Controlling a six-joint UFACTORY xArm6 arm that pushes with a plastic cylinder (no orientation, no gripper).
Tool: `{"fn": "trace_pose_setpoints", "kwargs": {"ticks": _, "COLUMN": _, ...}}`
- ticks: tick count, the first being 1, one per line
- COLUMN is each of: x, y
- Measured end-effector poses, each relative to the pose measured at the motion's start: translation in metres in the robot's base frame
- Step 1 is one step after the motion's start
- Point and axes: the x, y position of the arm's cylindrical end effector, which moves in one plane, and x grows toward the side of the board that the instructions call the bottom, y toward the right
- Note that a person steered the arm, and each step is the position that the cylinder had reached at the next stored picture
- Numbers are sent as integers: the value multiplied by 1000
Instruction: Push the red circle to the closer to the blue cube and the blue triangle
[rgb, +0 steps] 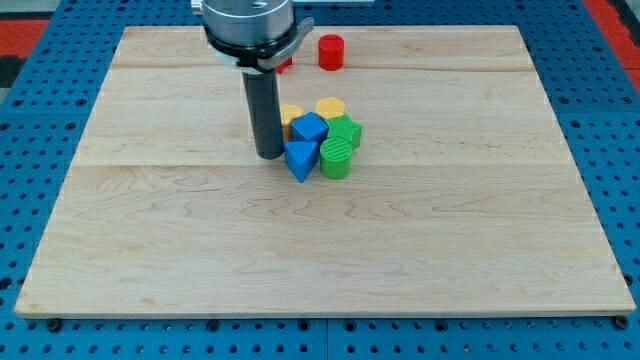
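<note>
Where the dark rod meets the wooden board (150, 230), my tip (269, 156) is seen just left of the blue triangle (299, 160) and blue cube (309, 128); no claw is fitted, so nothing is grasped. The smooth red circle (331, 51) is located well apart, near the view's top edge. Ribbed green blocks (340, 150) and yellow blocks (330, 107) are clustered alongside.

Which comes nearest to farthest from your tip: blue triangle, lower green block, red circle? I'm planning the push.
From my tip:
1. Blue triangle, just to the view's right.
2. Lower green block, further right, past the triangle.
3. Red circle, near the view's top.
</note>
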Motion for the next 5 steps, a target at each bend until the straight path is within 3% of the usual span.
{"fn": "trace_pose_setpoints", "kwargs": {"ticks": 3, "x": 19, "y": -24}}
{"fn": "trace_pose_setpoints", "kwargs": {"ticks": 5, "x": 37, "y": 4}}
